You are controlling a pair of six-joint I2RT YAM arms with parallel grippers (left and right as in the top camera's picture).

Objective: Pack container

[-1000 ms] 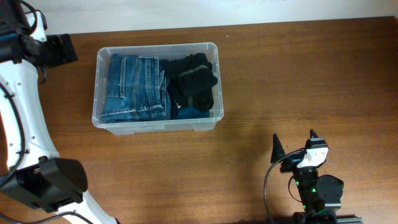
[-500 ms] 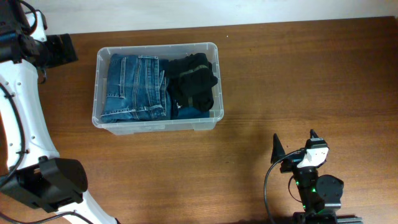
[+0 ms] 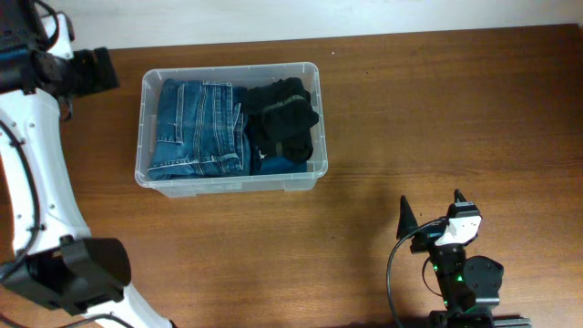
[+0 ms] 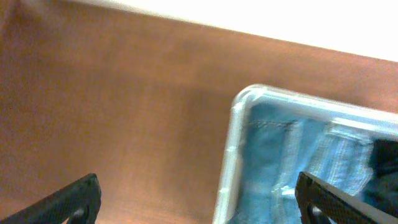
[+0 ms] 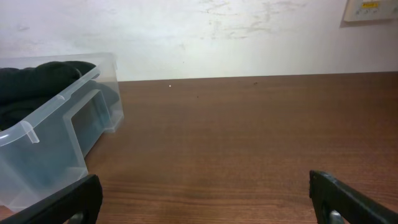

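The container (image 3: pixel 232 185), a clear plastic bin, stands at the back left of the table. Folded blue jeans (image 3: pixel 199 128) fill its left part and black clothes (image 3: pixel 282 123) its right part. My left gripper (image 3: pixel 98 71) is open and empty, raised just left of the bin's far left corner. In the left wrist view the gripper (image 4: pixel 199 196) looks down on that corner's rim (image 4: pixel 233 149) and the jeans (image 4: pixel 280 162). My right gripper (image 3: pixel 431 208) is open and empty near the front right. In the right wrist view the gripper (image 5: pixel 205 193) faces bare table and the wall, with the bin (image 5: pixel 56 143) and black clothes (image 5: pixel 37 74) at the left edge.
The brown wooden table (image 3: pixel 437 109) stretches bare to the right of the bin. A white wall (image 5: pixel 217 31) runs along the table's far edge, with a wall plate (image 5: pixel 370 9) at the upper right. The left arm's white links (image 3: pixel 32 155) run down the left side.
My left gripper has shifted slightly to the right, toward the bin's far left corner. The right arm and the bin's contents have not moved.
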